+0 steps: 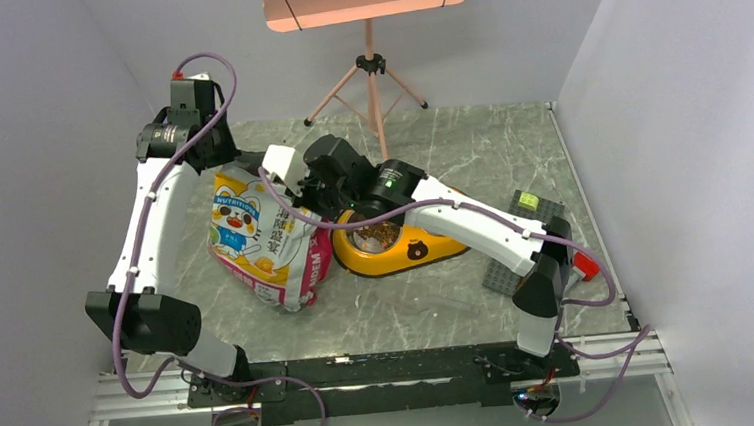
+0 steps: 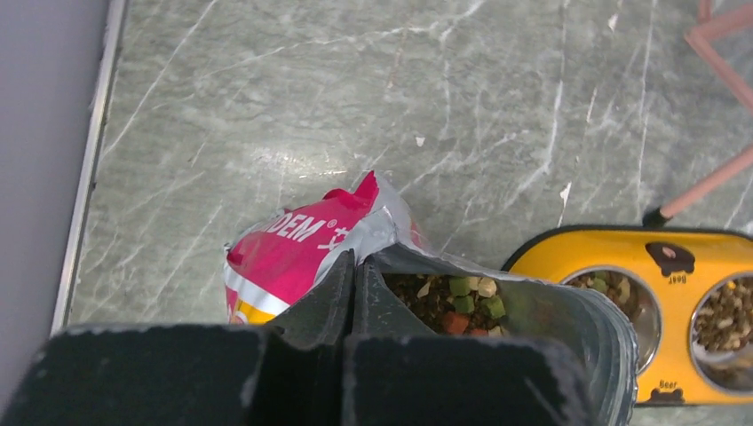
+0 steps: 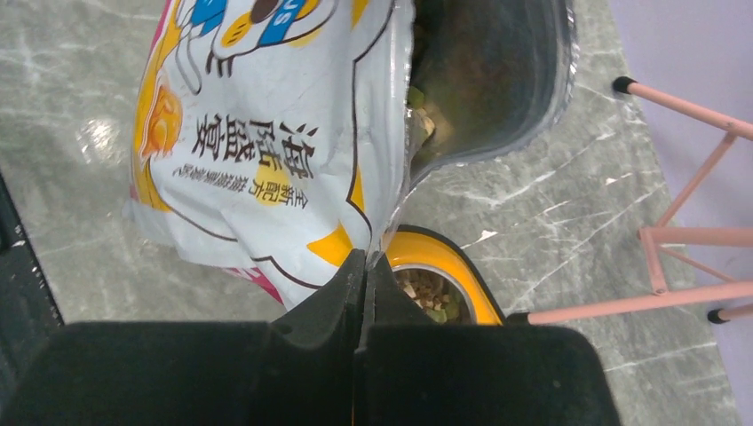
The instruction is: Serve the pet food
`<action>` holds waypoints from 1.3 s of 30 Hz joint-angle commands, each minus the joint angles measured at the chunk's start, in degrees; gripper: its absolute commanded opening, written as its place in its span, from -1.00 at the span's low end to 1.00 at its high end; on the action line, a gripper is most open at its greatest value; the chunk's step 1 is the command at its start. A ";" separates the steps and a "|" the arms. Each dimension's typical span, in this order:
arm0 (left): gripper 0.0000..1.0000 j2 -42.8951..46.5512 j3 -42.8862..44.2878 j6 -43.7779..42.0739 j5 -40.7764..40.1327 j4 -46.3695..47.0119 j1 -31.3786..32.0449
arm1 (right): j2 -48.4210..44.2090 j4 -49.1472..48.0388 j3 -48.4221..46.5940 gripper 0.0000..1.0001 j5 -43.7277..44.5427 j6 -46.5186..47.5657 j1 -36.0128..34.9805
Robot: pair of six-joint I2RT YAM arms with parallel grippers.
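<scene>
The white-and-yellow pet food bag (image 1: 259,236) with its magenta bottom band stands on the table, left of the yellow feeder (image 1: 395,247). My left gripper (image 2: 358,264) is shut on the bag's top edge (image 2: 391,257); brown kibble with green and orange bits (image 2: 457,302) shows inside the open mouth. My right gripper (image 3: 367,259) is shut on the other side of the bag's rim (image 3: 391,204). The bag (image 3: 266,124) is held open beside one steel bowl (image 3: 435,293). Both bowls (image 2: 622,306) hold kibble (image 2: 724,319).
A pink music stand (image 1: 371,68) stands at the back of the table. A dark grey plate with a yellow-green block (image 1: 529,224) lies on the right, under the right arm. Walls close in left, right and back.
</scene>
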State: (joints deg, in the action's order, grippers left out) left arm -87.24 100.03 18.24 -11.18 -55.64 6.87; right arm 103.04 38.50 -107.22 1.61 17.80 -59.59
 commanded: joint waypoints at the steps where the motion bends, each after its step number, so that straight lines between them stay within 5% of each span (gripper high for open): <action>1: -1.00 2.38 5.67 9.08 -12.51 3.73 -2.49 | -6.89 -7.39 -4.48 -1.00 7.42 0.04 3.30; 6: -1.00 9.68 2.74 19.77 -15.44 10.75 -3.26 | -8.24 -7.47 -3.43 -1.00 9.54 1.22 4.55; 14: -0.97 20.80 -5.05 34.91 -8.21 -2.58 -5.84 | -11.65 -3.13 0.77 -1.00 -0.01 -1.69 -3.54; 20: 0.23 29.76 -7.48 29.89 -6.87 -7.94 -8.06 | -14.14 -1.68 5.75 -1.00 -1.10 -2.09 -8.04; 26: 0.97 26.87 -0.17 28.32 -0.77 -17.87 -8.37 | -13.21 -0.67 5.20 -1.00 -2.74 -0.88 -8.02; 31: 0.99 17.52 9.79 26.88 0.22 -25.42 -8.76 | -13.41 -0.17 5.49 -1.00 -4.14 -0.72 -7.99; 39: 0.93 9.48 8.85 27.43 4.44 -25.95 -9.07 | -12.41 1.94 3.81 -1.00 -4.04 -0.26 -8.07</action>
State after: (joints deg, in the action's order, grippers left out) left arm -76.55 108.88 44.01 -9.43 -76.82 -1.91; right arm 94.02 38.87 -100.31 0.64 16.99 -66.59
